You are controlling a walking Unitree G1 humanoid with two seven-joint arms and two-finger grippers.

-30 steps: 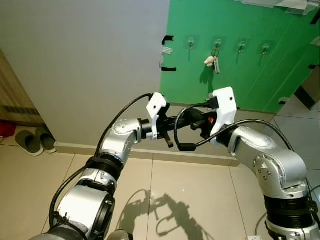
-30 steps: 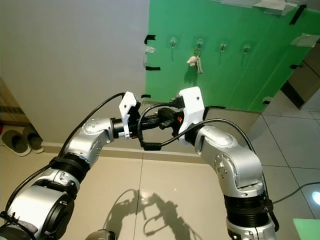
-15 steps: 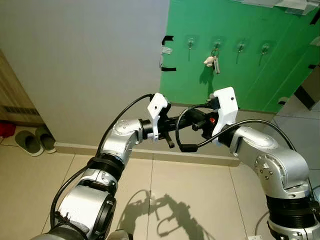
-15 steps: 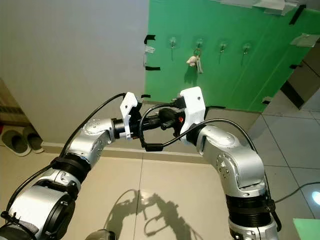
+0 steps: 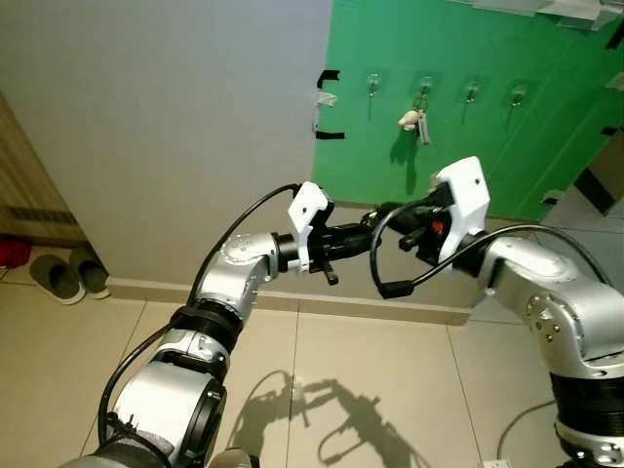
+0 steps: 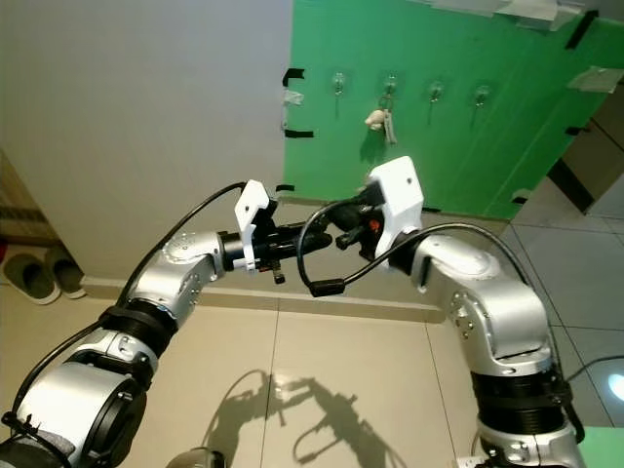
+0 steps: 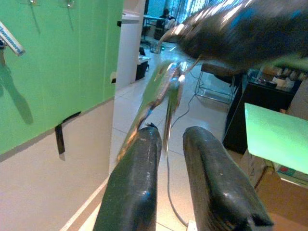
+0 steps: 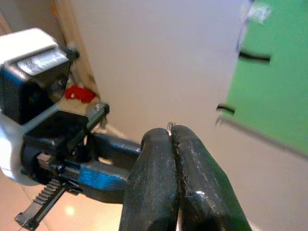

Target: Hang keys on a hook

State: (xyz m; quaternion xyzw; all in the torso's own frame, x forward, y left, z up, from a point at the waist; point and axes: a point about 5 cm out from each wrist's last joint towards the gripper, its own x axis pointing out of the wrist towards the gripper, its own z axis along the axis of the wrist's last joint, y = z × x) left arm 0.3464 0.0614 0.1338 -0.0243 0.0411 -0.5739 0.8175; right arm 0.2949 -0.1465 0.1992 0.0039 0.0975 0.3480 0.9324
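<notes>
Left pincer (image 7: 168,131): arm stretched forward at chest height, in front of the lower edge of the green board (image 5: 487,156). Fingers nearly together with a narrow gap. A thin shiny metal piece (image 7: 166,89) hangs from my right pincer beyond these fingertips, not pinched by them. It is blurred and I cannot make out its exact shape.

Right pincer (image 8: 172,130): arm bent in from my right, tips pointing toward my left pincer and just apart from it. Fingers pressed together. A tiny glint of metal (image 8: 169,125) shows at the very tips; I cannot tell what it is. In the left wrist view this pincer is a dark blur.

Keys (image 5: 419,124): one bunch with a small white charm hangs on the second hook (image 5: 423,86) from the left, in a row of four along the upper part of the green board. It is well above both pincers and apart from them.

Surroundings: the grey wall (image 5: 175,117) meets the board's left edge. A pair of slippers (image 5: 68,275) lies on the tiled floor (image 5: 390,390) at the foot of that wall, far left. My arms' shadow falls on the floor below them.
</notes>
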